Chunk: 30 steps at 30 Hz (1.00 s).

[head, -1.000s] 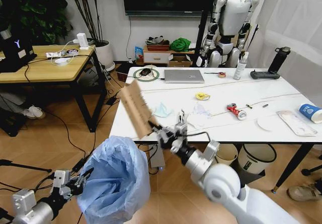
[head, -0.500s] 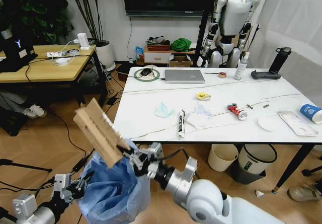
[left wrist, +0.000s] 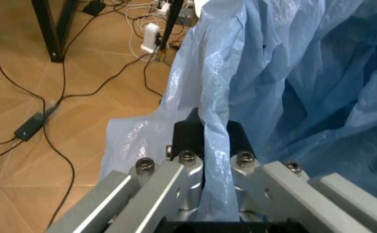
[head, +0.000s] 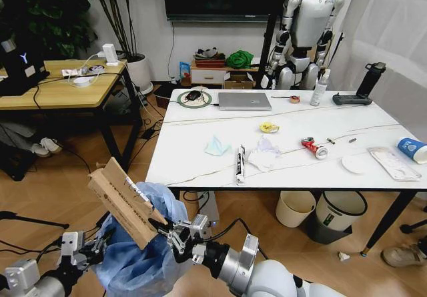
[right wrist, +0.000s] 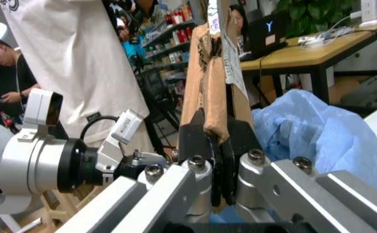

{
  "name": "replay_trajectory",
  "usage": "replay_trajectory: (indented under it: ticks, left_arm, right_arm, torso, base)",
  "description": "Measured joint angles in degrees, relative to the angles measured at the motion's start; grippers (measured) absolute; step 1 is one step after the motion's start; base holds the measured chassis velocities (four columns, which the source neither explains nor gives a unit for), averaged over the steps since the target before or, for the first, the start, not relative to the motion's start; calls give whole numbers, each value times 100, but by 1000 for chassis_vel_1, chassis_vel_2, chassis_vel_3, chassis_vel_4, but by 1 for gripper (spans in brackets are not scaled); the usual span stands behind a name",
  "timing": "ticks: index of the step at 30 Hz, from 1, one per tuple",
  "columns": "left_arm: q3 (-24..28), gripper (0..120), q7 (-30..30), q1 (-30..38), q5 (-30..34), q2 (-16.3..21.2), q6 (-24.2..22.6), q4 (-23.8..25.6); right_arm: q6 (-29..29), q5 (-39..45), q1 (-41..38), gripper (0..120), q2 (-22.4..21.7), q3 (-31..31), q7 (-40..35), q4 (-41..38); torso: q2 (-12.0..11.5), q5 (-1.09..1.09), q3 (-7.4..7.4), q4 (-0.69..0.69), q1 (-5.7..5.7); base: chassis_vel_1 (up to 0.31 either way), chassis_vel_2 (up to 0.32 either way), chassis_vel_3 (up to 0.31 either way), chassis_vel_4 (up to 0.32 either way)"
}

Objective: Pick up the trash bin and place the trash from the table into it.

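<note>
The trash bin (head: 137, 257), wrapped in crinkled light-blue plastic, hangs low at the front left, off the table. My left gripper (head: 90, 245) is shut on its liner (left wrist: 215, 126). My right gripper (head: 163, 229) is shut on the brown cardboard strip (head: 123, 202), holding it tilted over the bin's mouth; the strip (right wrist: 213, 73) stands between the pads in the right wrist view. More trash lies on the white marble table (head: 200, 140): a pale blue mask (head: 215, 146), a wrapper (head: 240, 164), white tissues (head: 265, 153), a yellow roll (head: 268, 127), a red-white can (head: 313, 147) and a blue cup (head: 411, 149).
A laptop (head: 244, 101), bottles and a round green mat (head: 194, 98) stand at the table's back. A cream bin (head: 295, 208) and a grey bin (head: 339, 212) sit under the table. A wooden desk (head: 57, 87) is at the left, cables lie on the floor, a humanoid robot stands behind.
My right gripper carried the cardboard strip from the table's front edge down and left to the bin's mouth. The bin in my left gripper stayed at the same height.
</note>
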<state>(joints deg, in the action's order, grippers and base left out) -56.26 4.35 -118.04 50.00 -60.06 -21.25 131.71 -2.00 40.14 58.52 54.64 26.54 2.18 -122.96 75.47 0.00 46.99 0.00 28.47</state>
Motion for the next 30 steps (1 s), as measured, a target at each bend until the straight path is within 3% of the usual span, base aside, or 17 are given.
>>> replay_trajectory:
  ticks: [5,12,14,16,23,27,30]
  left_arm:
    - [39,0,-5,30,1,-35,-6,22]
    - [69,0,-35,-11,23,-110,-28,162]
    - [68,0,-35,-13,24,-118,-28,168]
    - [69,0,-36,-14,23,-146,-29,183]
    - [146,0,-23,10,-80,-287,-26,153]
    - [199,0,0,22,-147,-349,-15,132]
    - [232,0,33,26,-214,-390,10,127]
  right_arm:
    - [12,-111,109,0,-17,-43,44,-21]
    - [119,-261,397,31,5,-171,147,2]
    - [119,-272,409,32,10,-186,147,1]
    - [117,-318,445,43,19,-246,148,-15]
    - [143,-47,237,68,262,-1056,-56,-308]
    - [468,95,77,81,443,-1542,-455,-305]
    - [1220,69,8,93,603,-1950,-1155,-158]
  torso:
    - [0,0,0,0,0]
    - [0,0,0,0,0]
    - [0,1,0,0,0]
    - [0,0,0,0,0]
    - [0,0,0,0,0]
    - [0,0,0,0,0]
    - [0,0,0,0,1]
  base:
    - [0,0,0,0]
    - [0,0,0,0]
    - [0,0,0,0]
    - [0,0,0,0]
    - [0,0,0,0]
    - [0,0,0,0]
    - [0,0,0,0]
